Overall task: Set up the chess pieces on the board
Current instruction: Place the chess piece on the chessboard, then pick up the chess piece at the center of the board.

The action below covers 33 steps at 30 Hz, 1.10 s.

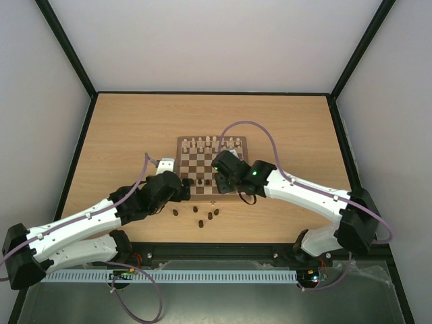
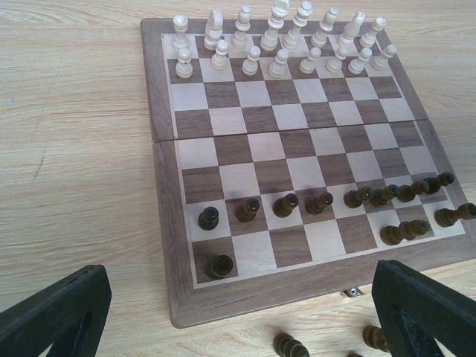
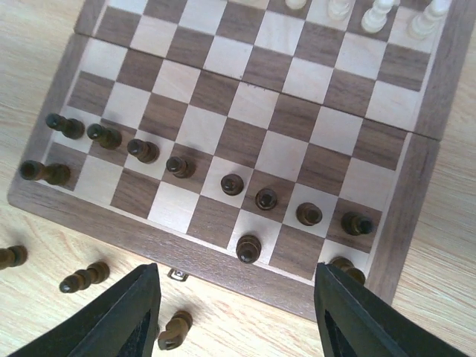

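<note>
Chess pieces [image 3: 232, 184], the dark brown ones, are mostly found on the board [image 2: 256, 119]. Eight small ones are lined up in a full row, one row in from the near edge. On the row right at the near edge, only three are seen standing. A corner piece [image 3: 44, 172] is set at one end. A middle piece [image 3: 248, 248] is set near the centre. A third is set in the other corner and is partly hidden by the right gripper [image 3: 236, 271]. Five squares in that row are seen bare.

Five loose pieces [image 1: 201, 223] are seen on the table [image 1: 135, 128], just beside the near edge of the board and between the two arms. All of them are standing upright. The cream-white pieces [image 2: 275, 37] are all lined up on the far side.

The right gripper is held low at the near edge. Its fingers are apart and nothing is held between them. The middle piece stands just in front of the gap. The left gripper [image 2: 238, 271] is spread wide at the near left corner of the board, and nothing is held in it either.

The job is judged to be more than half done. Five pieces are left to be picked up and stood on the bare squares.
</note>
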Available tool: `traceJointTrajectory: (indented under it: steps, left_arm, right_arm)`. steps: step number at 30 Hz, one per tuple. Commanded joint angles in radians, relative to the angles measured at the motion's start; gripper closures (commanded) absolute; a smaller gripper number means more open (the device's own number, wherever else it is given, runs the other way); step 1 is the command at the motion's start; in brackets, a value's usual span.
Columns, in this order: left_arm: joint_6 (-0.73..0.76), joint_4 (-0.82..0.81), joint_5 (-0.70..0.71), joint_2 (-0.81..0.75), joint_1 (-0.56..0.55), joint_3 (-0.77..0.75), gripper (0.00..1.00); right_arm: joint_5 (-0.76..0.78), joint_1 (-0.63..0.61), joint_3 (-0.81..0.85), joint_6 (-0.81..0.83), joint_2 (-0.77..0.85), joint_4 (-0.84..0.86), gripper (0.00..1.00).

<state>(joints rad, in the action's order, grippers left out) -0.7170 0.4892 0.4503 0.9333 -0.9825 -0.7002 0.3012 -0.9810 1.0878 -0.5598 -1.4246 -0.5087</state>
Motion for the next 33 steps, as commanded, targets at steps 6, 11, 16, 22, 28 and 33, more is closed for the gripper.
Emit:
traceJointTrajectory:
  steps: [6, 11, 16, 22, 28, 33]
  left_arm:
    - [0.019, 0.005, 0.01, 0.005, 0.005, -0.035, 0.01]
    - [0.016, 0.013, 0.007, 0.006, 0.008, -0.044, 0.01]
    - [0.001, 0.024, -0.002, 0.027, 0.018, -0.065, 0.01]
    - [-0.033, 0.045, 0.003, 0.076, 0.022, -0.107, 0.01]
    - [-0.072, 0.056, 0.03, 0.113, 0.024, -0.131, 0.01]
    - [-0.107, 0.04, 0.039, 0.126, 0.024, -0.106, 0.01]
  right_arm:
    - [0.048, 0.004, -0.049, -0.009, 0.175, -0.043, 0.28]
    - [0.051, 0.005, -0.156, -0.024, 0.291, 0.022, 0.01]
    - [0.053, 0.004, -0.239, -0.041, 0.364, 0.068, 0.01]
    - [0.147, 0.003, -0.309, -0.104, 0.432, 0.116, 0.02]
    - [0.171, 0.004, -0.414, -0.081, 0.516, 0.229, 0.02]
    - [0.202, 0.004, -0.516, -0.092, 0.595, 0.321, 0.01]
